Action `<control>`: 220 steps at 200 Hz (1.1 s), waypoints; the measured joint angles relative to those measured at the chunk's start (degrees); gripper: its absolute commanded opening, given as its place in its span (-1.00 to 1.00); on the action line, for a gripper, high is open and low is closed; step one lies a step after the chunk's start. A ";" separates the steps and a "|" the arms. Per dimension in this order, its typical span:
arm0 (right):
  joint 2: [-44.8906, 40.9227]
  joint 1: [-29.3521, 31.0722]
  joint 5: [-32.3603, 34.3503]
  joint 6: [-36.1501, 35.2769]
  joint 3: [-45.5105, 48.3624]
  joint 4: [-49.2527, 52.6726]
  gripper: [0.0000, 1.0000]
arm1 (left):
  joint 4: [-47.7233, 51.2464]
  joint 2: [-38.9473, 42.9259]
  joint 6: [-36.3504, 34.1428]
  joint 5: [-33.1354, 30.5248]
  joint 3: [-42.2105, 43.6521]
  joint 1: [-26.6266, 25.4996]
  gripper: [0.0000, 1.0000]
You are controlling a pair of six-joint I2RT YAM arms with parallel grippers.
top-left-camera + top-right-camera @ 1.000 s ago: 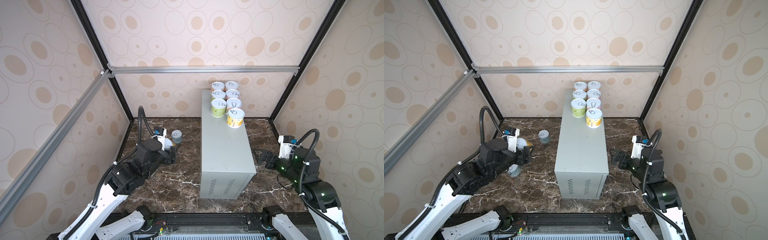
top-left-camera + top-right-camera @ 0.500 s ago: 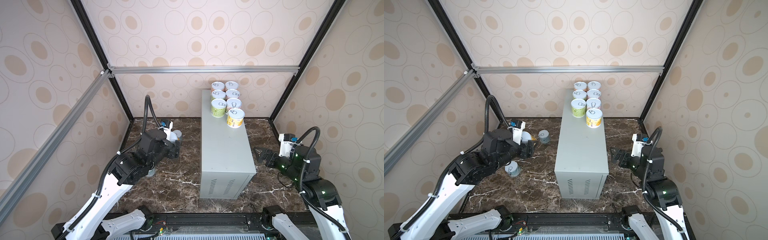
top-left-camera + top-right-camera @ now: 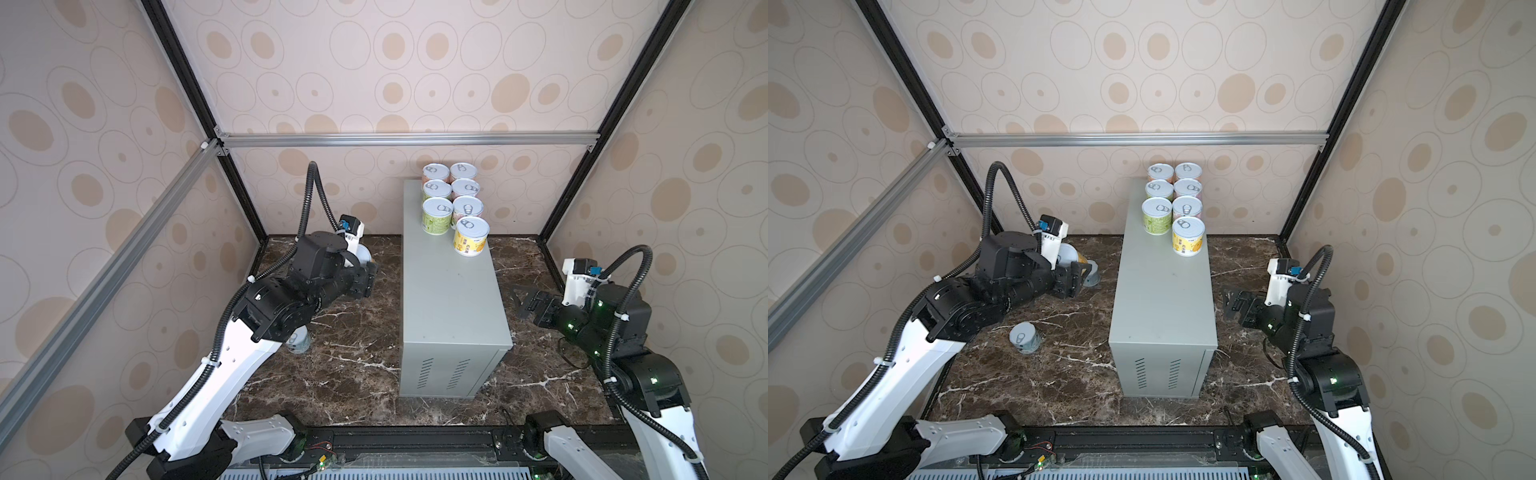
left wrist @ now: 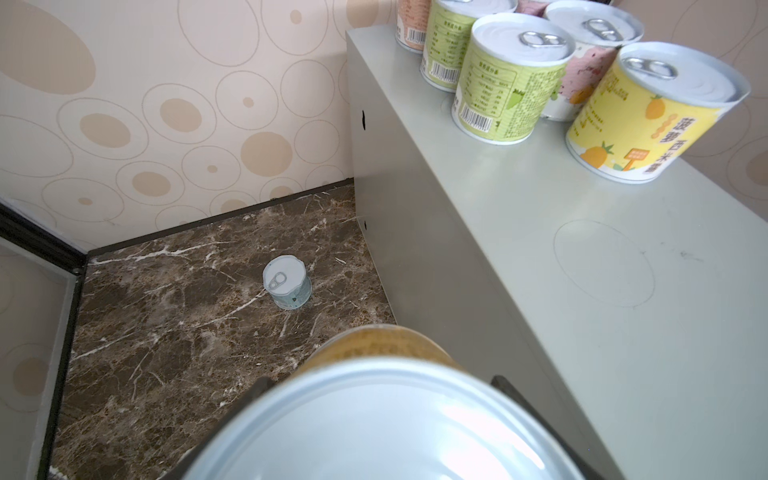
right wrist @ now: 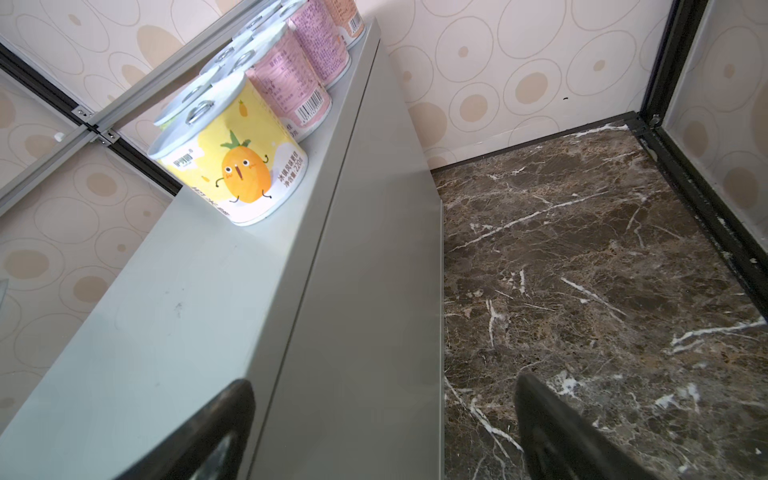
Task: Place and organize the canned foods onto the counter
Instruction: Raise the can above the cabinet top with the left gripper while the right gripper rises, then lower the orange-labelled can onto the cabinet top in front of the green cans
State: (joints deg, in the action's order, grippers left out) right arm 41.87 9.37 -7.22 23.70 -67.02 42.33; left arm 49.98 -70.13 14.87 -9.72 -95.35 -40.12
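The left gripper (image 3: 1079, 274) is clamped about three-quarters wide on a can (image 4: 386, 428), holding it up off the marble surface (image 3: 1067, 374), just left of the counter (image 3: 451, 291). In the left wrist view the can's silver end fills the foreground. The strip of label behind it looks orange, though too little shows to be sure. The right gripper (image 5: 386, 384) is spread wide and empty, high beside the counter's right wall. Seven cans (image 3: 465, 189) stand upright in two touching rows at the counter's far end. The yellow can (image 3: 471, 239) is nearest the front, with a green can (image 3: 436, 216) beside it and slightly further back. On the marble, one pale blue can (image 3: 1025, 337) stands by the left arm's elbow. A second blue can (image 4: 286, 282) stands beyond the held one, nearer the back wall.
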 measured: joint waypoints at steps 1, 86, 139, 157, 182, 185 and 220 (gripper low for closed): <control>0.02 0.00 0.00 0.00 -0.04 0.00 0.99 | 0.00 -0.11 -0.02 0.09 -0.11 0.00 0.42; 4.20 0.00 -0.11 -0.02 -2.97 0.09 0.99 | 0.63 -6.75 -1.42 3.74 -7.08 0.00 0.42; 6.23 0.02 -0.33 -0.02 -3.50 0.11 0.99 | 0.96 -9.79 -2.16 5.53 -10.58 0.00 0.42; 7.04 0.02 -0.59 -0.02 -3.98 0.15 0.99 | 1.18 -11.39 -2.43 6.10 -12.33 0.00 0.41; 7.91 0.02 -0.90 -0.02 -4.57 0.11 0.99 | 1.42 -13.42 -2.73 6.97 -14.10 0.00 0.40; 7.96 0.00 -0.92 -0.02 -4.59 0.11 0.99 | 1.51 -13.68 -2.75 7.10 -14.36 0.00 0.40; 8.94 0.02 -0.96 -0.02 -4.87 0.11 0.99 | 2.05 -16.90 -3.19 8.28 -17.42 0.00 0.40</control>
State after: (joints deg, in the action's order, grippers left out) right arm 50.81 9.39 -8.19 23.68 -71.90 42.44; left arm 52.03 -87.02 11.68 -1.43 -112.77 -40.12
